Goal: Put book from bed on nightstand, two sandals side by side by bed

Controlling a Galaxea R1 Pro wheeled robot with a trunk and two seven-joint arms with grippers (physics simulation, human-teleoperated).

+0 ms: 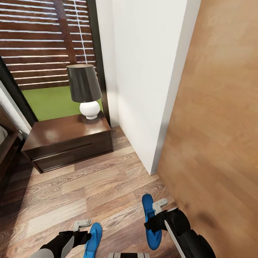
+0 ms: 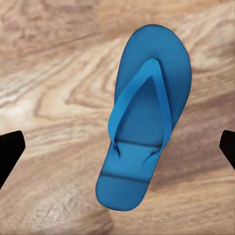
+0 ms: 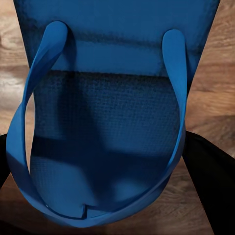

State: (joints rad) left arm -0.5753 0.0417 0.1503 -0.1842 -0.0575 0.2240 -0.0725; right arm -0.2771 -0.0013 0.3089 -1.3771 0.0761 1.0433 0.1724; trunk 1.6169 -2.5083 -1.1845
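Wood-plank floor [image 1: 89,190] fills the foreground of the head view, with a white wall corner to the right and a dark nightstand [image 1: 66,141] carrying a black-shaded lamp [image 1: 84,89] further back. A sliver of the bed [image 1: 5,143] shows at the far left edge; the book is nowhere in these views.

Both sandals are low in the frame. The left sandal [image 1: 93,239] lies flat on the floor just beside the left hand [image 1: 81,225]; in the left wrist view it rests sole-down between fingertips spread wide, so that hand looks released and hovering above it. The right sandal [image 1: 150,221] is at the right hand [image 1: 159,206], and the right wrist view has its straps and sole pressed close between the dark fingers, so I judge it gripped.

The step in hand appears to be the sandal placement. Next, the right sandal wants setting down parallel to its mate and close to the bed, toes aligned; the book remains to be handled.
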